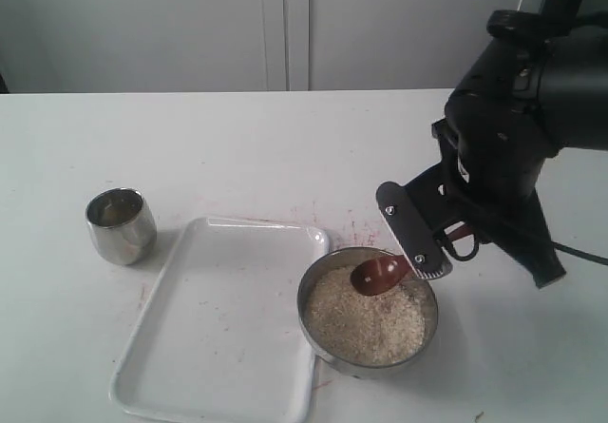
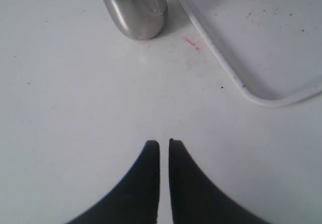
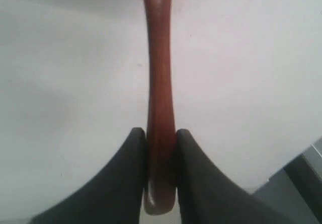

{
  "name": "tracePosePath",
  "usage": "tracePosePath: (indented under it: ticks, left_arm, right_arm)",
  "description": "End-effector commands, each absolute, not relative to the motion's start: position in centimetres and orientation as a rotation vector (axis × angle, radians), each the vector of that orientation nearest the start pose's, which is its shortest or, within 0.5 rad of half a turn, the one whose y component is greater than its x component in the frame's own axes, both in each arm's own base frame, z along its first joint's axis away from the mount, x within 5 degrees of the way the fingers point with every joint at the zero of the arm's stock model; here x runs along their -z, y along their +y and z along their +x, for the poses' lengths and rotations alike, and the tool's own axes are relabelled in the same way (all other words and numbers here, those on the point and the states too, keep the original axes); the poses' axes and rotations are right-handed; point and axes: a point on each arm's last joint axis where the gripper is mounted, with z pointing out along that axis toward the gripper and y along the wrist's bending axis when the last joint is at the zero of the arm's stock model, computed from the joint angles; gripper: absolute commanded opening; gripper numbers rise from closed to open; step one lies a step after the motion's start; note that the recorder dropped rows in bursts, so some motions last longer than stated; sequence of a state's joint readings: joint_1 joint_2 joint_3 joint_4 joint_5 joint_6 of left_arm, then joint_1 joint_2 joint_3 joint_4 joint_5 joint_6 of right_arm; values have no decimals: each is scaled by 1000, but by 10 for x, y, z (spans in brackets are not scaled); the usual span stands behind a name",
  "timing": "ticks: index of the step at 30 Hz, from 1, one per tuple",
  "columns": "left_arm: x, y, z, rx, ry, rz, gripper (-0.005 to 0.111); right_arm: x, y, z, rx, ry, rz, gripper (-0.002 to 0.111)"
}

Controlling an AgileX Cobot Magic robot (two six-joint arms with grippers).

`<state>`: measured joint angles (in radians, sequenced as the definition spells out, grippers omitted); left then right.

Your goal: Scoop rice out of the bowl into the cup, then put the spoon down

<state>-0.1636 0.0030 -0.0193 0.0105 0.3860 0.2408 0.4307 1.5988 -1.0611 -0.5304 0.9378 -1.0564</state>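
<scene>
- The off-white uncooked rice (image 1: 366, 323) fills the wide, shallow round steel bowl (image 1: 304, 301), which stands on the table just beside the tray's right-hand edge.
- The dark reddish-brown wooden spoon (image 1: 378, 275) has its oval bowl low over the far side of the rice. Whether it touches the grains or carries any is hard to tell.
- The right gripper (image 3: 161, 133) has its black jaws pinching the end of the spoon's slim handle.
- In the exterior view one finger (image 1: 408, 233) covers most of that handle.
- In the right wrist view only a sliver of the steel bowl's rim shows before the frame cuts it off.
- The flat white rectangular tray (image 1: 218, 337) lies between bowl and cup, its near edge close to the frame's bottom.
- The small, rounded shiny steel cup (image 1: 122, 223) stands upright to the tray's left, apart from it. Its inside is too dim to read.
- The left gripper (image 2: 164, 143) hangs over bare table near the cup, jaws drawn almost together with nothing between them.
- The white table (image 1: 285, 138) bears faint pink smears beyond the bowl.
- Pale grey wall panels (image 1: 285, 24) stand behind the table.
</scene>
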Motion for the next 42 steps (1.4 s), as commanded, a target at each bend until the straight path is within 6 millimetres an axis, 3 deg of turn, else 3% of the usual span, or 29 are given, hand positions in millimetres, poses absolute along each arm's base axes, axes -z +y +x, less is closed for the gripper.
tracePosePath:
  ticks: [1, 8, 12, 19, 26, 33, 42]
  left_arm:
    - [-179, -8, 51, -58, 1854, 380, 14]
    - [-179, -8, 51, -58, 1854, 380, 14]
    - [-179, -8, 51, -58, 1854, 380, 14]
    - [-179, -8, 51, -58, 1854, 380, 14]
    - [-179, -8, 51, -58, 1854, 380, 14]
    - [-179, -8, 51, -58, 1854, 380, 14]
    - [-179, -8, 51, -58, 1854, 380, 14]
  right_arm:
    - [-256, 93, 280, 1010, 1899, -2313, 0]
    - [-266, 117, 261, 1252, 1848, -2355, 0]
    - [-264, 130, 261, 1344, 1845, -2244, 0]
    - [-254, 147, 257, 1334, 1822, -2244, 0]
    - [-243, 150, 260, 1330, 1861, -2239, 0]
    - [-217, 145, 255, 1380, 1832, -2377, 0]
    - [-216, 143, 255, 1413, 1803, -2388, 0]
